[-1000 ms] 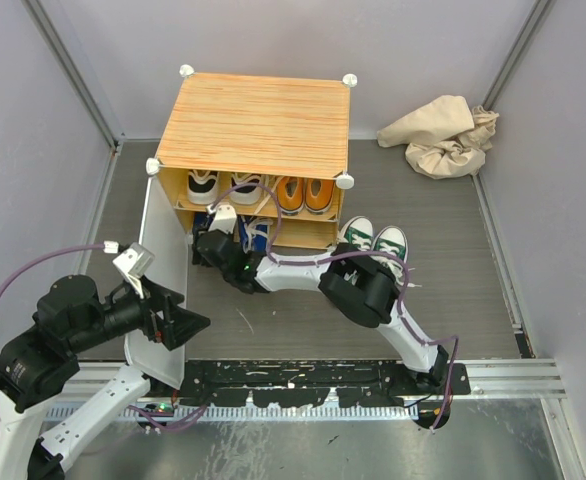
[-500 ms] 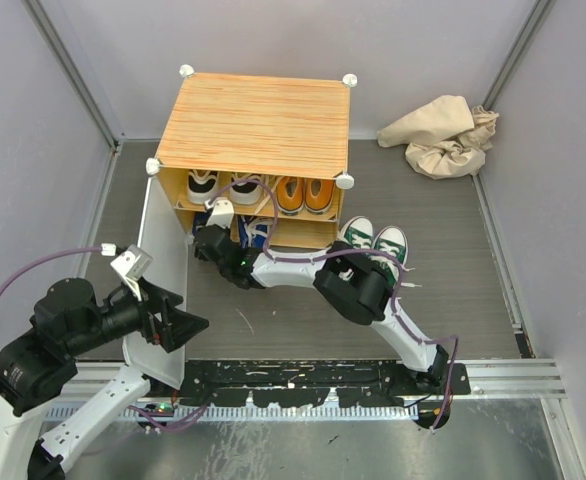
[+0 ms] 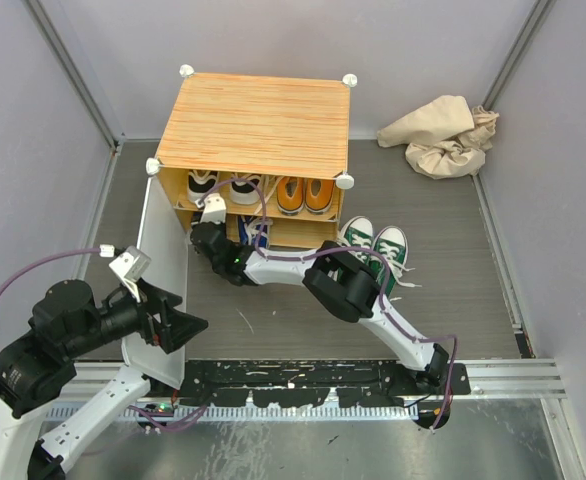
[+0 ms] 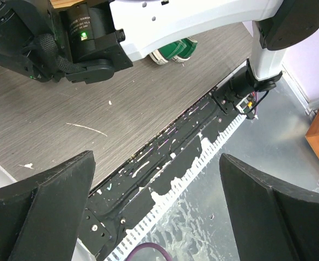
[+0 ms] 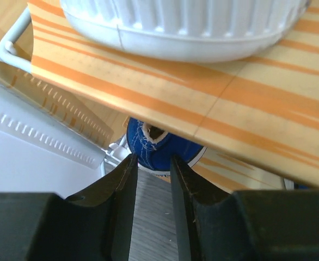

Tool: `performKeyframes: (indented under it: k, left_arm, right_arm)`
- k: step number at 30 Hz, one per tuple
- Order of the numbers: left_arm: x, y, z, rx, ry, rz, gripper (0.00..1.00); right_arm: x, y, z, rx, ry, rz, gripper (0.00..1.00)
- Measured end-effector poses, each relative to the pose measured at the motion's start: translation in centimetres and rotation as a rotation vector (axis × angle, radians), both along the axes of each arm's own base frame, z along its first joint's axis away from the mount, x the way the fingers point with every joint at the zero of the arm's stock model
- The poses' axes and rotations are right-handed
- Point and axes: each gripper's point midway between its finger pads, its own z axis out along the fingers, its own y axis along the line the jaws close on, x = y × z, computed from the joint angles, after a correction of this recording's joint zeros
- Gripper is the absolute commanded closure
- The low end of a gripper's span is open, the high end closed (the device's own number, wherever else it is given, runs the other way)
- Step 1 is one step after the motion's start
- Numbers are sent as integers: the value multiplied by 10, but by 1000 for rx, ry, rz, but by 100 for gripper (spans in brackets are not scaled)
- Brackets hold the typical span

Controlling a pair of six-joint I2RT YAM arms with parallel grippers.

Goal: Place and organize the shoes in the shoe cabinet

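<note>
The shoe cabinet (image 3: 253, 120) stands at the back, its white door (image 3: 160, 262) swung open to the left. White-and-black shoes (image 3: 217, 186) and orange shoes (image 3: 306, 193) sit on the upper shelf. Blue shoes (image 3: 252, 231) are in the lower compartment. Green shoes (image 3: 377, 243) stand on the floor to the cabinet's right. My right gripper (image 3: 206, 232) is at the lower opening. In the right wrist view its fingers (image 5: 124, 185) stand a narrow gap apart, gripping nothing, tips at a blue shoe's heel (image 5: 162, 148) under the shelf (image 5: 230, 103). My left gripper (image 3: 180, 326) is open and empty by the door.
A crumpled beige cloth bag (image 3: 443, 135) lies at the back right. The left wrist view shows the right arm (image 4: 176, 22), the green shoes (image 4: 173, 51) and the black base rail (image 4: 165, 168). Grey walls close in both sides.
My right gripper has moved a little closer into the cabinet's lower opening. The left arm has barely moved.
</note>
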Motion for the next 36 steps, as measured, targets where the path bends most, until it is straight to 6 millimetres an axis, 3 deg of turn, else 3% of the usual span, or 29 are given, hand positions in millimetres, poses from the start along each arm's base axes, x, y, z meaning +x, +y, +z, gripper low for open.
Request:
performKeyframes:
  k: [5,9,15,18,22,25,28,31,36]
  left_arm:
    - [0,1,0,0,-2,3,2]
    - [0,1,0,1,-2,3,2]
    - [-1,1,-1,2,0,3,2]
    - [-1,1,-1,3,0,3,2]
    - [-1,1,-1,3,-1,2,2]
    - [-1,1,-1,6,-3,2,2]
    - [-1,2,-1,8,-3,1,2]
    - [-1,1,-1,8,-4,1,2]
    - [1,0,-2,14,4,0,2]
  right_arm:
    - [4,-4,2,-30,-22,-12,60]
    - [1,-4,-1,-36,-21,-3,49]
    - [-36,-21,-17,-149,-6,57,25]
    - [-70,-24,-1,-194,-28,95,22]
    - [-121,-26,41,-195,-55,143,21]
    - [-140,-42,65,-191,-46,127,23]
    - [-132,-72,67,-223,-23,48,25]
    - [-116,-105,44,-298,29,-33,25]
    - [-95,-138,9,-402,92,-103,26]
